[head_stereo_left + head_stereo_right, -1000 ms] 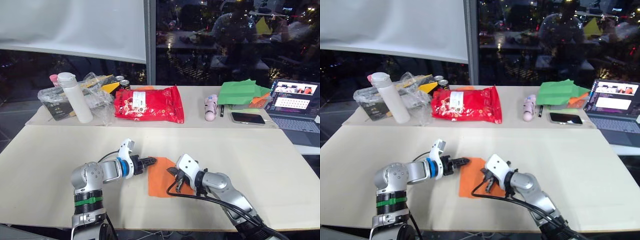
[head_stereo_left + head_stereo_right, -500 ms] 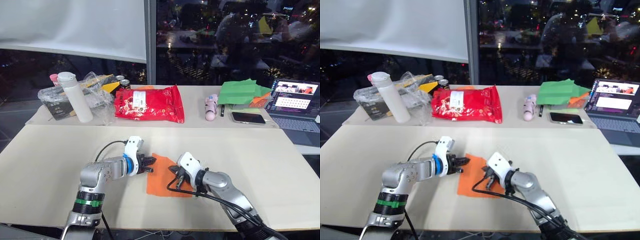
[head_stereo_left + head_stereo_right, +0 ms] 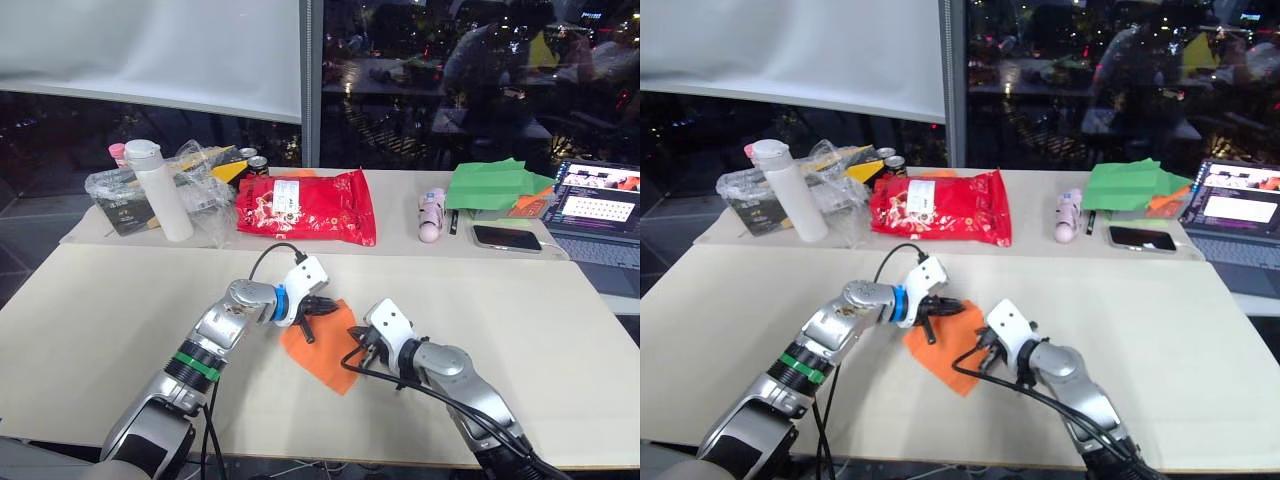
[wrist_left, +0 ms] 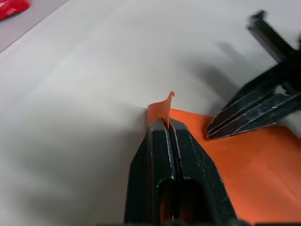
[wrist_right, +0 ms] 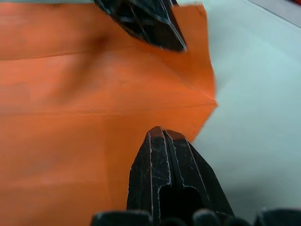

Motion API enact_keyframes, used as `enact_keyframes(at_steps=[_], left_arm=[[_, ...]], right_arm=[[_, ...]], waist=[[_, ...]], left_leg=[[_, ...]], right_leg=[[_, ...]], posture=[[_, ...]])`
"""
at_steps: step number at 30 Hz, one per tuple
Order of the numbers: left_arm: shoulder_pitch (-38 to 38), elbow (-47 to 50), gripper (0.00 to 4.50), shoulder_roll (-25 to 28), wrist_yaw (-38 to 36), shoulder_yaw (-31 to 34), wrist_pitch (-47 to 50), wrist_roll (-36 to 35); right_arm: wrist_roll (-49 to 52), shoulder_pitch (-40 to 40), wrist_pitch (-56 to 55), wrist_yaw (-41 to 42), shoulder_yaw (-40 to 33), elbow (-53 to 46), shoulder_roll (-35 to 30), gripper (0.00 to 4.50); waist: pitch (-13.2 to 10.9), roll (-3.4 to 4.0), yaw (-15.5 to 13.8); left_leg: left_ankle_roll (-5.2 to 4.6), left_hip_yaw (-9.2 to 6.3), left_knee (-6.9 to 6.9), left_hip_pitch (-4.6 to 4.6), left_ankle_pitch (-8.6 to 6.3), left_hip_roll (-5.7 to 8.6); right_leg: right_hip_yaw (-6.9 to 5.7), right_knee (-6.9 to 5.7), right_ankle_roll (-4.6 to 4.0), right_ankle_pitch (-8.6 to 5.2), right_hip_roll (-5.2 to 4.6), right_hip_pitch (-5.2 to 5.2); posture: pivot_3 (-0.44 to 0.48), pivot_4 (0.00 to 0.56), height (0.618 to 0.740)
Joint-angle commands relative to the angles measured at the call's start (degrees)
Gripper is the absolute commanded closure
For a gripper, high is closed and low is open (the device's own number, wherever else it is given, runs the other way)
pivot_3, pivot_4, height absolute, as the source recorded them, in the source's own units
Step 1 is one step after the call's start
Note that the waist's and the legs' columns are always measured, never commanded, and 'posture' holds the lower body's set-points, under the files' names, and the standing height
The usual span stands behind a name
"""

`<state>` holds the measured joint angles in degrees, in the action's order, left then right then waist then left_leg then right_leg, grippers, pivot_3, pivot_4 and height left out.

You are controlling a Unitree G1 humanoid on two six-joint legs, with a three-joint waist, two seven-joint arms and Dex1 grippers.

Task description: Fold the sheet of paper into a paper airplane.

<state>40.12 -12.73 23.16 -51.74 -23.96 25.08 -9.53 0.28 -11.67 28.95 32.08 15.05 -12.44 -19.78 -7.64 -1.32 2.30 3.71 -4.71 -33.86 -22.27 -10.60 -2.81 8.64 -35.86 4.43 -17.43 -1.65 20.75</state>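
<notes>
Sheet of paper (image 3: 322, 345) is being pinched at one corner by the left gripper (image 4: 168, 123), fingers clamped on it; right gripper (image 5: 162, 134) fingers are being pressed together on the opposite edge, on the table (image 3: 120, 310).

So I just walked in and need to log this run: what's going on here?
The robot is working an orange sheet of paper lying on the near table. Its left gripper is shut on one corner of the sheet, and its right gripper, fingers closed, rests on the sheet nearby. No airplane shape has formed yet.
</notes>
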Motion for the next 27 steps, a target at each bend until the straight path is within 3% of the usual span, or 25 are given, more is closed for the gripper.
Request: enact_keyframes(at_steps=[1, 6, 17, 27], left_arm=[[0.12, 3.64, 4.48, 0.26, -2.28, -1.31, -5.63, 2.65], [-3.23, 4.87, 4.48, 2.02, -2.39, -3.57, -12.63, 8.21], [-4.36, -4.48, 4.48, 3.51, 7.71, -4.54, -35.16, 23.32], [-6.79, -4.59, 4.48, 3.00, 7.66, -4.37, -37.56, 26.23]], right_arm=[[0.21, 1.54, 1.71, -0.45, 0.61, -1.42, 0.12, 4.50], [0.42, 1.59, 1.73, -1.06, -0.19, -1.96, 0.24, 4.50], [1.57, -1.46, 0.78, -1.32, -1.06, -0.32, 0.87, 4.50], [3.46, -4.40, -0.82, -2.82, -3.93, 2.72, 3.94, 4.50]], waist=[[0.00, 0.00, -0.05], [0.01, 0.01, 0.07], [0.00, 0.01, 0.15], [0.03, 0.08, 0.17]], left_leg=[[0.00, 0.00, -0.01, 0.00, 0.00, 0.00], [0.00, 0.00, 0.00, 0.01, 0.00, -0.01], [-0.01, 0.00, -0.02, 0.02, 0.01, -0.01], [-0.02, 0.00, -0.02, 0.02, 0.01, -0.01]], right_leg=[[0.00, -0.01, 0.00, 0.00, 0.00, 0.00], [0.01, -0.02, 0.00, 0.00, 0.00, -0.01], [0.01, -0.06, 0.00, 0.00, 0.01, 0.00], [0.01, -0.12, 0.01, 0.00, 0.01, 0.00]], posture=[[0.000, 0.150, 0.715], [0.000, 0.150, 0.715], [0.000, 0.150, 0.715], [0.000, 0.150, 0.715]])
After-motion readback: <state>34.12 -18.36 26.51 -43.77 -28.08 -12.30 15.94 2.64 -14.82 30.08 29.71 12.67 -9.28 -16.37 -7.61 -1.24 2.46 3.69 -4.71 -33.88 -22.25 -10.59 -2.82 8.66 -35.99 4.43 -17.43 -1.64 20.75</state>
